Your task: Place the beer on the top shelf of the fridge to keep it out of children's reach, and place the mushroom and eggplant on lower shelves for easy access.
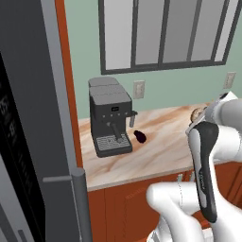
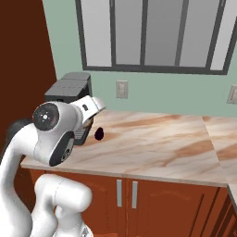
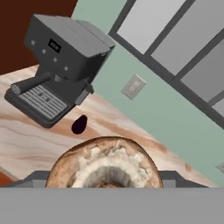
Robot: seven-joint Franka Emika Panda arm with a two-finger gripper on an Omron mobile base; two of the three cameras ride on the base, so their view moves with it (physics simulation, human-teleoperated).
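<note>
Clamped wide on the mushroom (image 1: pixel 195 113), the claw (image 1: pixel 198 117) up in the air above the right part of the tabletop (image 1: pixel 160 151), at the end of the white arm. Seen from the hand camera as a big tan-brown cap (image 3: pixel 103 164) with a pale speckled middle, right up close at the bottom centre, dark finger parts just showing to either side of it and the fingertips themselves hidden. Clear of the marbled surface, with nothing under it but open tabletop. Well apart from it, and further off towards the wall, the eggplant (image 1: pixel 140 136): a small glossy near-black oval lying on the tabletop just beside the front right corner of the coffee machine (image 1: pixel 111 116), close to the drip tray but whether touching it cannot be told. Same pairing from the right base camera, eggplant (image 2: pixel 99 133) just right of the machine (image 2: pixel 69 88) and clear of the arm's hand, and from the hand camera, eggplant (image 3: pixel 79 124) below the machine's tray (image 3: pixel 57 65) and above the mushroom in that picture. At the far left of the left base picture, the fridge (image 1: pixel 33 142), a tall grey door edge with a bar handle (image 1: pixel 81 203), near the camera and well to the left of the claw and its load. Behind the tabletop a green wall with a socket (image 1: pixel 139 89) and a dark-framed window (image 1: pixel 165 33).
</note>
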